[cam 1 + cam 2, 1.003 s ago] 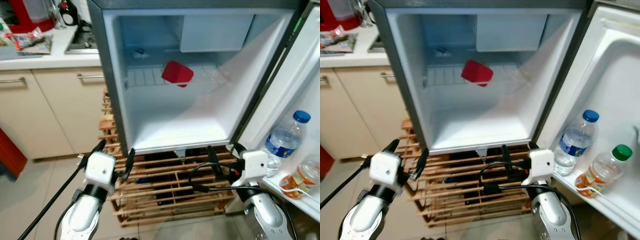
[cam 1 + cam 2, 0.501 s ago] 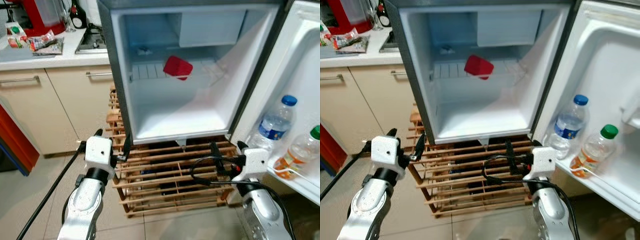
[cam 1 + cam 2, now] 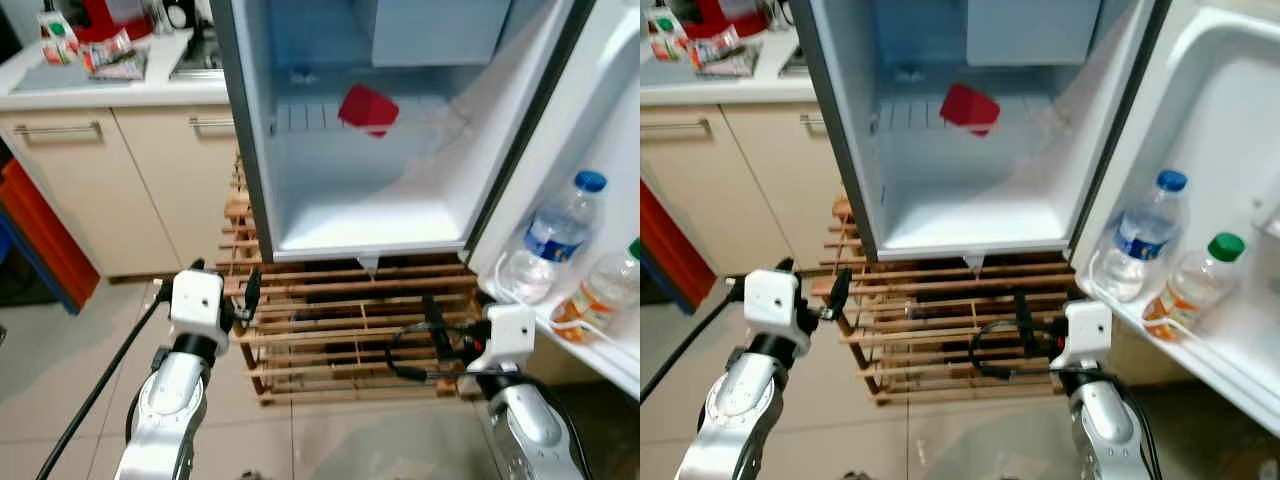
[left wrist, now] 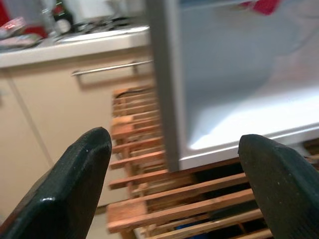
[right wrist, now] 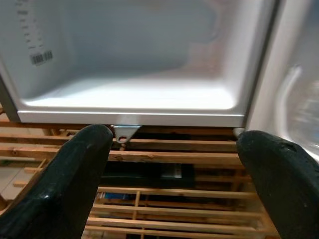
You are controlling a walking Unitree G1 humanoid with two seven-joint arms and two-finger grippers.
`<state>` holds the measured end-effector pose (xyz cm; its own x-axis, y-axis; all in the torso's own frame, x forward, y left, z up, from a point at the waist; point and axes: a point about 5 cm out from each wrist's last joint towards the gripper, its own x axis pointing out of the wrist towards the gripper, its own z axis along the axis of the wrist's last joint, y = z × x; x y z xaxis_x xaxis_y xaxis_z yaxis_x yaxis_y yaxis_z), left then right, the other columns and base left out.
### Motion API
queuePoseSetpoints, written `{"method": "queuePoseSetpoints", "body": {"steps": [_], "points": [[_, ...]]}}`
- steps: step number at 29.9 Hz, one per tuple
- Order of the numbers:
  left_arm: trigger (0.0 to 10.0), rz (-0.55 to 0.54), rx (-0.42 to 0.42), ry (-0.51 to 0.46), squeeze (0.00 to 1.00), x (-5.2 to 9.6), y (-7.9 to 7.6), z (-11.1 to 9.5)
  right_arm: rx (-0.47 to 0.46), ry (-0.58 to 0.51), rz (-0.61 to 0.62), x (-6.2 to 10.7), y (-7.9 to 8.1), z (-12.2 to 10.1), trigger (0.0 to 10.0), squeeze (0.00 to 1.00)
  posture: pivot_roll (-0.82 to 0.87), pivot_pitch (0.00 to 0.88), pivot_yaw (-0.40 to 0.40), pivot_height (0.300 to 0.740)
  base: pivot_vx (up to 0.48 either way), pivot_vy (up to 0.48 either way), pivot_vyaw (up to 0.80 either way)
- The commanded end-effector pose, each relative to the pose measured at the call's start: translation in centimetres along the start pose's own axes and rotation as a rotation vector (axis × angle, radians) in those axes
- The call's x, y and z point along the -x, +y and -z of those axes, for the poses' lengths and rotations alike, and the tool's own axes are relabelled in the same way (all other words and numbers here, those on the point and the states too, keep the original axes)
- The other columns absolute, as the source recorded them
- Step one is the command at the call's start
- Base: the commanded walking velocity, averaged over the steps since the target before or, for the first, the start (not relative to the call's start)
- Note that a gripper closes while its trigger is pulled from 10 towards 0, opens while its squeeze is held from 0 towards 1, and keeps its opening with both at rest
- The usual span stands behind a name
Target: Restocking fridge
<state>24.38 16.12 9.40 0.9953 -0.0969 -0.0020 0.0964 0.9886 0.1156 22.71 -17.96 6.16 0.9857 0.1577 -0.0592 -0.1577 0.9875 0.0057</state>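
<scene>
While your fridge (image 3: pixel 300 215) stands open, its white cavity holds one red container (image 3: pixel 368 107) on the wire shelf; two plastic bottles (image 3: pixel 545 252) sit in the door — clearest in the head views. Both wrist views catch the slatted wooden rack (image 5: pixel 164 149) beneath. Left gripper (image 3: pixel 222 287) and right gripper (image 3: pixel 455 320) hover spread wide, empty.

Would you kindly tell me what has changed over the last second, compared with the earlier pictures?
The camera and both hands shifted: the view has drawn back, showing more floor and cabinet. Both hands, left hand and right hand, remain open and empty, low before the wooden rack. The red container and door bottles stayed put.
</scene>
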Motion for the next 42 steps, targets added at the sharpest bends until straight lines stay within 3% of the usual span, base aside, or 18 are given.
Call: {"method": "queuePoseSetpoints", "body": {"steps": [1, 20, 29, 42], "points": [[10.0, 0.005, -0.010, -0.013, 0.00, -0.1, -0.1, -0.2, 0.005, -0.011, -0.002, 0.1, -0.1, -0.2, 10.0, 0.00, -0.13, 0.000, 0.036, 0.740, 0.000, 0.000, 0.00], [10.0, 0.027, -0.007, -0.033, 0.00, -1.1, -0.4, -0.4, -0.005, -0.019, -0.005, -0.1, 0.1, -0.4, 10.0, 0.00, -0.13, 0.000, 0.044, 0.740, -0.218, 0.000, 0.00], [10.0, 0.058, -0.017, -0.048, 0.00, -1.5, -0.8, -0.7, -0.003, -0.009, -0.010, 0.1, 0.1, -0.2, 10.0, 0.00, -0.14, 0.000, 0.051, 0.740, 0.000, 0.000, 0.00], [10.0, 0.105, 0.012, -0.064, 0.00, -2.3, -1.6, -0.8, 0.002, 0.011, 0.004, 0.7, -0.1, 0.6, 10.0, 0.00, -0.16, 0.000, 0.066, 0.740, 0.230, -0.374, 0.00]]}}
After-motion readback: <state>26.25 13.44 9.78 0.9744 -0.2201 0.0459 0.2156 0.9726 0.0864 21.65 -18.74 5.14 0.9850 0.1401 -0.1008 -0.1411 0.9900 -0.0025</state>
